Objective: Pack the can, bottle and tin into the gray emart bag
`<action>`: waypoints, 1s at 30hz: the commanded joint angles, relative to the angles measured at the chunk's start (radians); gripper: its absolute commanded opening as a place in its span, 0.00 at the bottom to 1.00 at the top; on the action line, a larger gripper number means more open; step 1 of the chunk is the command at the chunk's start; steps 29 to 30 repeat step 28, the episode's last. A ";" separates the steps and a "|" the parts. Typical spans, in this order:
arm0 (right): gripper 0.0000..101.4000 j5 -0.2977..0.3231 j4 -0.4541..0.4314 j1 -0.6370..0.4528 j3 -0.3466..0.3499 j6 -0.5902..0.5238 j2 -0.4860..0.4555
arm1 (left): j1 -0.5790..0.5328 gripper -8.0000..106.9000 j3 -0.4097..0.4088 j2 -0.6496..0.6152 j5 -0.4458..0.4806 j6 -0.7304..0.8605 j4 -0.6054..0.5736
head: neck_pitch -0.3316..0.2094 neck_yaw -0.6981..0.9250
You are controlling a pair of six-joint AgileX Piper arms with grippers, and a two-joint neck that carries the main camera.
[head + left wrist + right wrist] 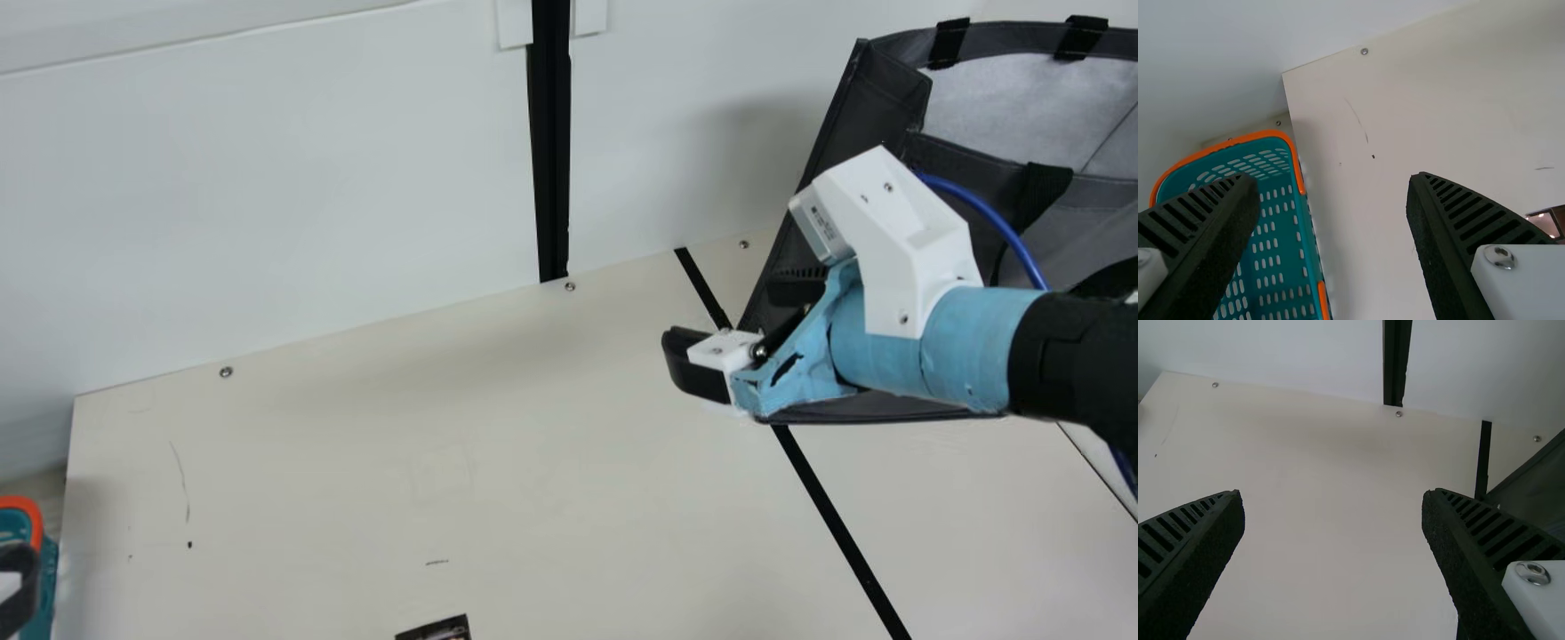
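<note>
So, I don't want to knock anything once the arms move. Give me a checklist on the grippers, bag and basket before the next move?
1. Left gripper open and empty: ok.
2. Right gripper open and empty: ok.
3. Gray bag mouth open: ok, its pale lining shows.
4. Main view of the bag unblocked: not ok, the right arm crosses in front.
5. Right arm not touching the bag: cannot tell.
6. Teal basket off the table: ok, it sits beyond the edge.
</note>
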 commanded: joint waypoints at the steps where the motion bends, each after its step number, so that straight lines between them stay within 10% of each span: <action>1: 0.90 0.000 0.000 0.000 0.000 0.000 0.000 | 0.000 0.85 0.000 0.000 0.000 0.000 0.000 | -0.023 -0.001; 30: 0.90 -0.001 0.001 0.000 0.007 -0.001 -0.001 | 0.000 0.85 0.000 0.000 0.002 0.000 0.000 | -0.023 -0.001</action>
